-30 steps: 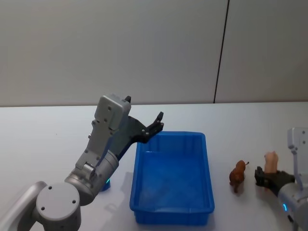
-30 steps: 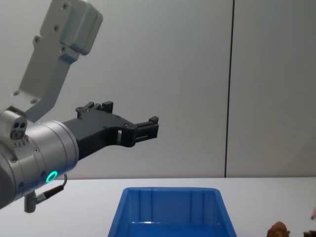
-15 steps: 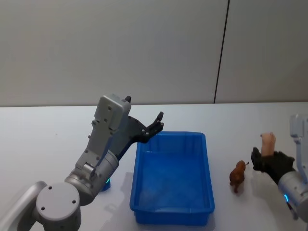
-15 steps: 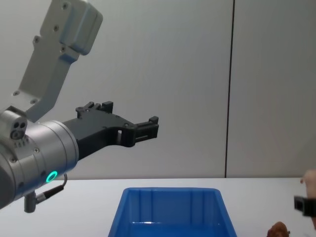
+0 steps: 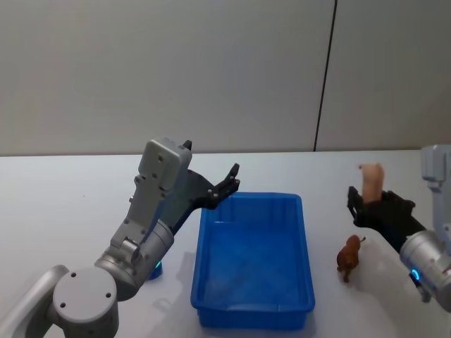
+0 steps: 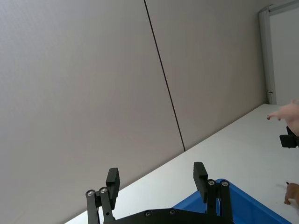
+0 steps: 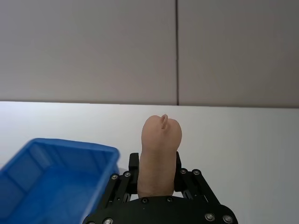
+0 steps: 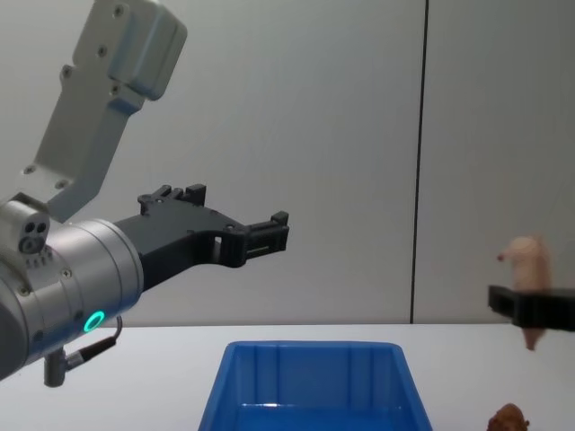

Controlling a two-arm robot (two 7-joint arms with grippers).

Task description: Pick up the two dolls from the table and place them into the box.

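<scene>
My right gripper (image 5: 366,203) is shut on the pale pink pig doll (image 5: 370,181), which it holds upright in the air to the right of the blue box (image 5: 308,271). In the right wrist view the pig (image 7: 160,154) stands between the fingers and the box's rim (image 7: 60,145) lies lower left. The reddish-brown doll (image 5: 347,257) stands on the white table (image 5: 70,197) just right of the box, below the held pig. My left gripper (image 5: 231,180) hangs open and empty over the box's far left corner.
A grey wall with a dark vertical seam (image 5: 324,77) runs behind the table. In the chest view the left arm (image 8: 81,278) looms large on the left and the pig (image 8: 528,262) hangs high at the right.
My right gripper has risen off the table with the pig and moved left toward the box. The left arm and the brown doll have not moved.
</scene>
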